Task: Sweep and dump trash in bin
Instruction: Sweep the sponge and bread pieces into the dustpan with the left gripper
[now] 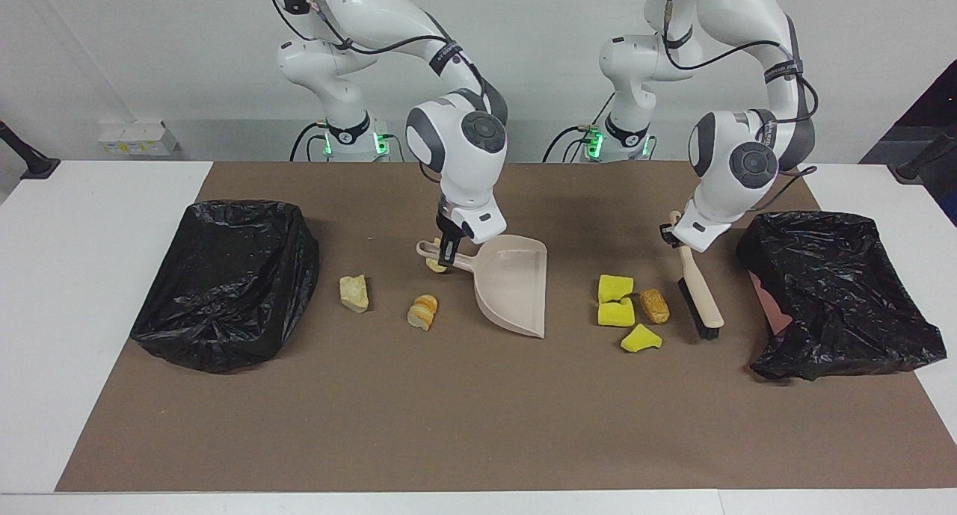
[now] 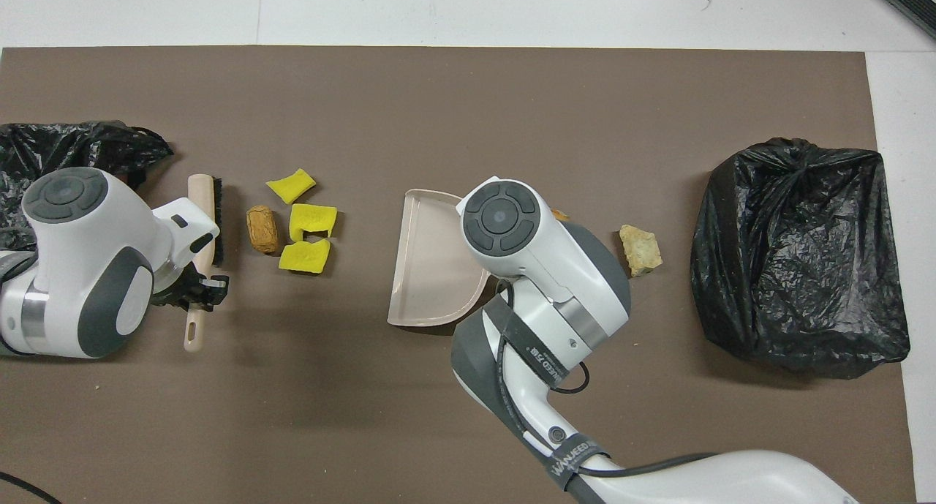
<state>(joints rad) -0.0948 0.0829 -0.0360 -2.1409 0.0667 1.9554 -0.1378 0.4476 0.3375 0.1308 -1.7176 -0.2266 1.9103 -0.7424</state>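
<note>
My right gripper (image 1: pixel 446 252) is shut on the handle of the beige dustpan (image 1: pixel 513 285), which rests on the mat with its mouth facing the left arm's end. My left gripper (image 1: pixel 679 235) is shut on the handle of the brush (image 1: pixel 700 294), bristles low beside the trash. Three yellow chunks (image 1: pixel 615 287) (image 1: pixel 615 314) (image 1: pixel 640 339) and a golden-brown lump (image 1: pixel 654 306) lie between brush and dustpan. Cream pieces (image 1: pixel 354 292) (image 1: pixel 423 311) lie toward the right arm's end, and a third (image 1: pixel 436 265) sits under the dustpan handle. From overhead I see the brush (image 2: pixel 201 222), yellow chunks (image 2: pixel 313 219) and dustpan (image 2: pixel 431 262).
A bin lined with a black bag (image 1: pixel 224 283) stands at the right arm's end of the brown mat. Another black-bagged bin (image 1: pixel 837 291) sits at the left arm's end, close to the brush. The mat's edge strip farthest from the robots (image 1: pixel 478 418) holds nothing.
</note>
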